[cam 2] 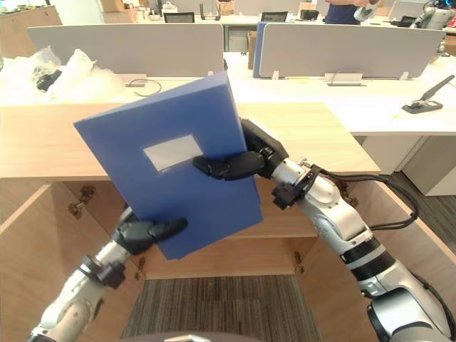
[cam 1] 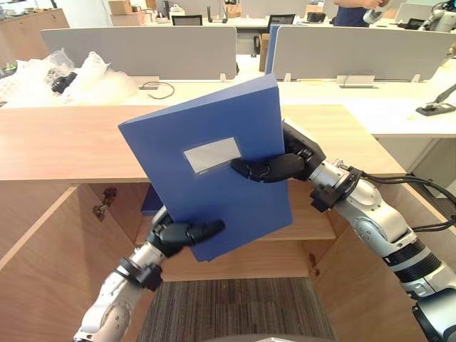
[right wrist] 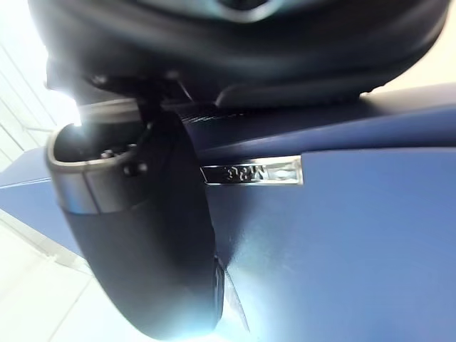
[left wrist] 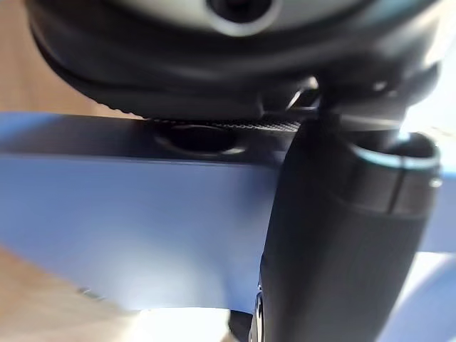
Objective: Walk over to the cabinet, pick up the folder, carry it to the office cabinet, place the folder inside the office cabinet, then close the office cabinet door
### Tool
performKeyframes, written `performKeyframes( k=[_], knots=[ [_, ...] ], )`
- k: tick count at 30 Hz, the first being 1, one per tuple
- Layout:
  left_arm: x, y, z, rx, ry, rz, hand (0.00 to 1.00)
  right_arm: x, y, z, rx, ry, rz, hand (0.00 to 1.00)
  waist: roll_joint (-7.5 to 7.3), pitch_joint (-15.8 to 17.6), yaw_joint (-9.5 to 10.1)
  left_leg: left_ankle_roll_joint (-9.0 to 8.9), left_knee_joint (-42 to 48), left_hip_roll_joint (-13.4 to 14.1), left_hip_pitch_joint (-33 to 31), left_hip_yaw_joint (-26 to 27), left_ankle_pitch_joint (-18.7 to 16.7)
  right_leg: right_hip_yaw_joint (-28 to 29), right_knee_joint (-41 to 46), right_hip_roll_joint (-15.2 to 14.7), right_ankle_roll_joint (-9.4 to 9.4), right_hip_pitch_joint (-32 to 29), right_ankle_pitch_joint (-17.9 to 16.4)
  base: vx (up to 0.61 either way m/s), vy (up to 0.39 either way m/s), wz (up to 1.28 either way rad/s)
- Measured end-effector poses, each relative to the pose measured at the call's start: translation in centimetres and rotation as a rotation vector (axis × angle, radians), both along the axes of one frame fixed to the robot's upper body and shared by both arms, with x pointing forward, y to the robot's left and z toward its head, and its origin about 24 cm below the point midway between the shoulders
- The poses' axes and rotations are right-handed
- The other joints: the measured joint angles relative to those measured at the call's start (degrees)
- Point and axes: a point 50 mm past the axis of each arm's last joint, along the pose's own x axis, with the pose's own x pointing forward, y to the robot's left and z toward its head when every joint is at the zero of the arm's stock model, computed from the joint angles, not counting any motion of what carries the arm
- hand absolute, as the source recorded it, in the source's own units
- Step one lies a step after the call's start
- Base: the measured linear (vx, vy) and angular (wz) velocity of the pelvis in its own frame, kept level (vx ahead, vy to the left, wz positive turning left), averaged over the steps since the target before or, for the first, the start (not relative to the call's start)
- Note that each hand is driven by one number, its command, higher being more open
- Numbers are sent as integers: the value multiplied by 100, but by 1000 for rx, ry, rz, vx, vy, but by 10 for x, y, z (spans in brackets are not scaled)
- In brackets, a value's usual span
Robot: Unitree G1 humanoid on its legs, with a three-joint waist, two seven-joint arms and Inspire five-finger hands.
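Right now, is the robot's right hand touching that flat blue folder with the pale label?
Touching. In the left eye view the right hand curls its dark fingers across the front of the blue folder, pinching its edge.

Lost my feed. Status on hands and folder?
Left hand, right hand shut on folder. Folder tilted, before open cabinet. No obstruction seen.

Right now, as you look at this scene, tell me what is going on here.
The robot holds a blue rectangular folder tilted in both hands. Its left hand pinches the lower corner, and its right hand grips the right edge. The folder is raised in front of a light wooden cabinet whose doors stand open. It is not yet inside.
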Motion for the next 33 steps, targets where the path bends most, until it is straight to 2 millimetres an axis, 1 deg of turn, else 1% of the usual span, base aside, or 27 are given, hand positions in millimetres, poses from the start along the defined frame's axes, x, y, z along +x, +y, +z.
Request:
performKeyframes(
  k=[1, 2, 4, 5, 7, 8, 10, 12, 16, 20, 23, 26, 27, 28, 29, 31, 32, 33],
  knots=[
    [-8, -1, -20, 5, 89, -8, 100, 0, 3, -2, -11, 0, 2, 0, -3, -1, -17, 0, -1, 10, 1, 29, 0, 27, -2, 12, -4, -16, 2, 4, 10, -11],
    [-12, -2, -30, 13, 132, -12, 100, 0, 4, -2, -14, -3, 3, 0, -5, -1, -19, 0, -2, 14, -2, 48, 0, 42, -2, 18, -7, -28, 5, 6, 9, -13],
    [-30, -5, -62, 59, 284, -31, 100, -1, 10, -3, 4, -4, 15, 0, -8, 0, -27, 0, -2, 30, 2, 79, 0, 78, -2, 38, -16, -47, 10, 5, 5, -10],
    [-35, -5, -70, 75, 320, -33, 100, -1, 12, -3, 14, -3, 20, 0, -9, 0, -33, 0, -2, 36, 4, 80, -1, 83, -2, 44, -17, -48, 11, 5, 2, -5],
    [-56, -3, -97, 154, 467, -51, 100, -4, 26, -2, 88, -1, 65, 0, -9, 1, -68, 1, 0, 54, 3, 91, -1, 98, -9, 64, -24, -57, 15, -1, 1, -4],
    [-60, -2, -102, 176, 497, -60, 100, -5, 31, -1, 108, -2, 80, 0, -10, 2, -75, 0, 0, 59, 3, 94, -1, 101, -9, 68, -28, -60, 17, -10, 2, -4],
    [-78, -3, -118, 236, 587, -86, 100, -11, 46, 5, 163, -28, 135, 0, -29, 14, -86, 0, 7, 63, 3, 96, -2, 104, -10, 72, -35, -61, 22, 0, 0, 0],
    [-86, -2, -125, 276, 624, -103, 100, -16, 53, 9, 158, -77, 146, 0, -55, 29, -70, 0, 13, 62, 4, 95, -3, 104, -11, 70, -37, -58, 23, -16, 9, 0],
    [-107, 3, -144, 392, 734, -103, 100, -28, 61, 14, 71, -204, 152, 0, -112, 41, -60, -1, 23, 52, 8, 94, -4, 104, -16, 58, -38, -47, 26, -18, 10, 0],
    [-111, 11, -154, 450, 778, 42, 100, -42, 68, 8, -41, -312, 157, 0, -118, 46, -66, 0, 22, 54, 8, 88, -3, 101, -26, 60, -37, -38, 27, 0, 0, 0],
    [-119, 19, -162, 541, 840, 135, 100, -52, 73, -3, -118, -355, 173, 0, -119, 49, -67, 0, 22, 57, 14, 83, -3, 96, -36, 62, -38, -21, 28, 0, 0, 0],
    [-131, 26, -168, 598, 906, 188, 100, -62, 83, -21, -279, -405, 225, 0, -142, 86, -74, 0, 22, 58, 37, 67, -3, 83, -49, 62, -38, 17, 28, -2, 9, 2],
    [-136, 29, -169, 603, 929, 207, 100, -68, 86, -34, -359, -417, 267, 0, -160, 89, -64, 0, 21, 59, 45, 63, -3, 80, -55, 62, -38, 27, 28, 0, 0, 0],
    [-139, 31, -170, 624, 944, 207, 100, -74, 91, -51, -448, -424, 320, 0, -166, 91, -49, 0, 20, 59, 45, 59, -4, 77, -60, 62, -38, 31, 28, 0, 0, 0],
    [-141, 31, -171, 631, 952, 206, 100, -78, 92, -61, -493, -416, 351, 0, -171, 90, -39, -1, 20, 59, 45, 55, -4, 74, -60, 61, -38, 33, 28, 0, 0, 3],
    [-143, 32, -172, 641, 970, 216, 100, -90, 95, -104, -678, -351, 477, 0, -199, 91, 0, -1, 18, 55, 42, 39, -4, 63, -62, 57, -38, 37, 28, 0, 0, 3],
    [-143, 32, -172, 642, 972, 216, 100, -92, 94, -114, -718, -330, 502, 0, -206, 94, 15, -1, 19, 53, 39, 34, -4, 59, -62, 55, -37, 37, 28, 0, 0, 5],
    [-146, 34, -174, 636, 996, 227, 100, -87, 88, -125, -756, -293, 486, 0, -215, 113, 11, -1, 19, 50, 27, 11, -2, 42, -62, 51, -33, 34, 31, 0, 0, 0]
  ],
)
